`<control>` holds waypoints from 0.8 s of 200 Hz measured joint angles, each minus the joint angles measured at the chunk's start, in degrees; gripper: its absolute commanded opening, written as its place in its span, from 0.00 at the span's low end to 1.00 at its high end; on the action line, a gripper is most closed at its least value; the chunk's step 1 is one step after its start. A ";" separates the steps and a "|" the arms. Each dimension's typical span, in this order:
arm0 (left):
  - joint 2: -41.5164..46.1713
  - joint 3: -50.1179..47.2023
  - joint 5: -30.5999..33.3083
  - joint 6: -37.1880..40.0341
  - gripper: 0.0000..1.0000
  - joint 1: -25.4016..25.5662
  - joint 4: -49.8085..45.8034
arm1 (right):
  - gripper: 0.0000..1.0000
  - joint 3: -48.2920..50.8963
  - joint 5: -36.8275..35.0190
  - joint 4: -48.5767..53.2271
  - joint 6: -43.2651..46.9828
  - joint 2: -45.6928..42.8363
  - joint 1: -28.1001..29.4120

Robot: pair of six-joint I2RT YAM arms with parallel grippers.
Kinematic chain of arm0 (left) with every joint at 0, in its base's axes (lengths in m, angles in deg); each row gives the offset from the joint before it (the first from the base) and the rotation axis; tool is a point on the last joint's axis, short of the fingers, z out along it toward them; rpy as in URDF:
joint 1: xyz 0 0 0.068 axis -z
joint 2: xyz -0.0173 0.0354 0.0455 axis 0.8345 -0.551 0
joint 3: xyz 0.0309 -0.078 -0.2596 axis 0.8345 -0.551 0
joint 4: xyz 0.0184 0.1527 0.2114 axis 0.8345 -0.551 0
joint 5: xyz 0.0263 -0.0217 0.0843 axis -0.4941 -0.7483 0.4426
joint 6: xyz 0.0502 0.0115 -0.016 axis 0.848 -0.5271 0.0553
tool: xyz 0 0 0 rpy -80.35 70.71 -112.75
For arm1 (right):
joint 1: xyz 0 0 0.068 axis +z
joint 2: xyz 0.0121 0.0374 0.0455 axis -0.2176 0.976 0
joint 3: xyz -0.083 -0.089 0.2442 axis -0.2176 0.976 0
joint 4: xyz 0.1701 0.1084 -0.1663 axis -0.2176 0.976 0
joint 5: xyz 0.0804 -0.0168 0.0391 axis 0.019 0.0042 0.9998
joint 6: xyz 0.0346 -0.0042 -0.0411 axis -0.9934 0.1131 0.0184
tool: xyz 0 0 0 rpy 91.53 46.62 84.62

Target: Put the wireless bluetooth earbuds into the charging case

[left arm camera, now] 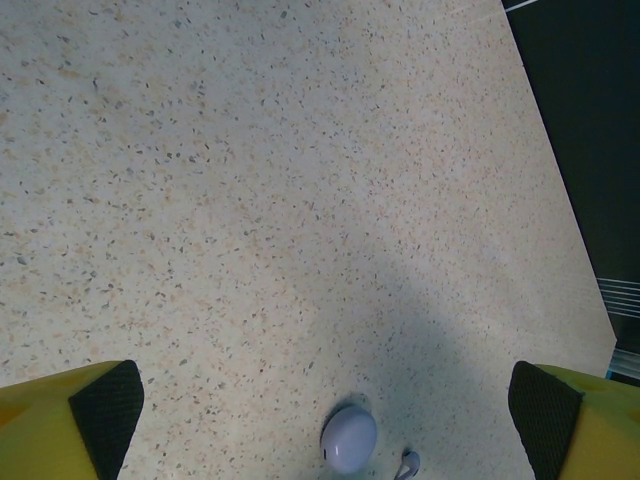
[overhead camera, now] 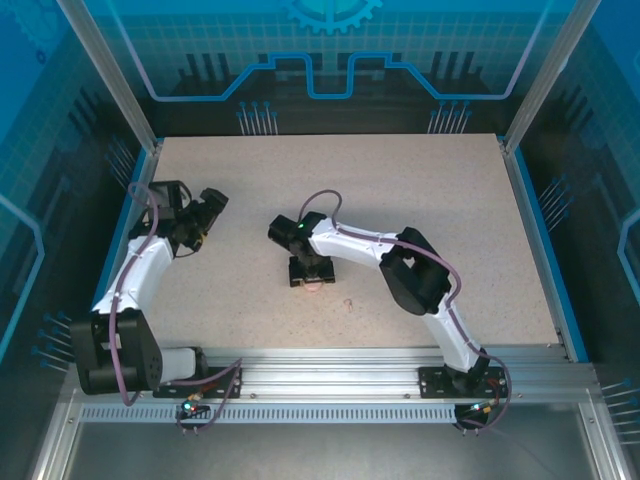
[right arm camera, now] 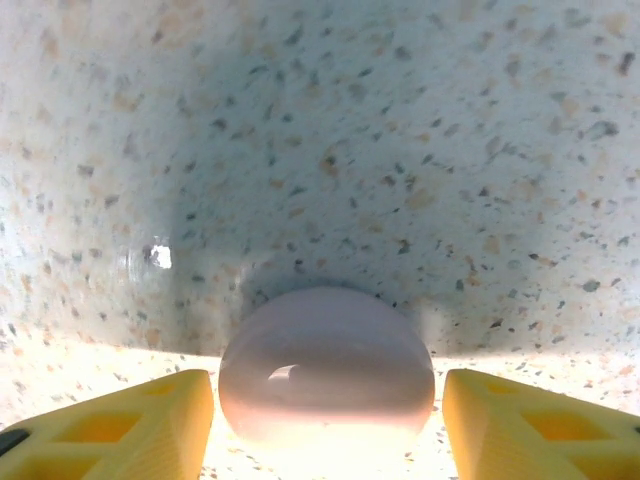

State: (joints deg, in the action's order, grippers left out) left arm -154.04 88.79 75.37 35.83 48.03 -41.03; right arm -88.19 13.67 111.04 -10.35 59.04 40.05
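A rounded pink charging case (right arm camera: 325,350) lies on the table between the yellow fingers (right arm camera: 120,425) of my right gripper (right arm camera: 325,420). A narrow gap shows on each side, so the gripper is open around it. From above, that gripper (overhead camera: 310,272) points down over the pink case (overhead camera: 313,286). A tiny pink earbud (overhead camera: 348,303) lies just to its right. My left gripper (left arm camera: 325,405) hangs wide open above the table. A lavender case (left arm camera: 348,438) sits below it, lid shut, with a small lavender earbud (left arm camera: 408,462) right beside it.
The speckled beige table (overhead camera: 420,200) has raised blue-edged rails on the left and right. In the left wrist view the table's edge (left arm camera: 560,200) and dark wall beyond run along the right side. The arm bases stand on the metal rail at the near edge.
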 measured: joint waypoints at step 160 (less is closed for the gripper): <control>17.46 -23.89 -7.43 -11.63 0.99 9.03 5.49 | 0.77 8.59 3.58 -5.84 9.60 -12.48 -7.82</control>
State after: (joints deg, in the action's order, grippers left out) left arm -136.57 64.90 67.94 24.20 57.06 -35.54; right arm -79.60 17.25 105.21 -0.76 46.55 32.23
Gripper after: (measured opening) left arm 0.986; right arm 0.775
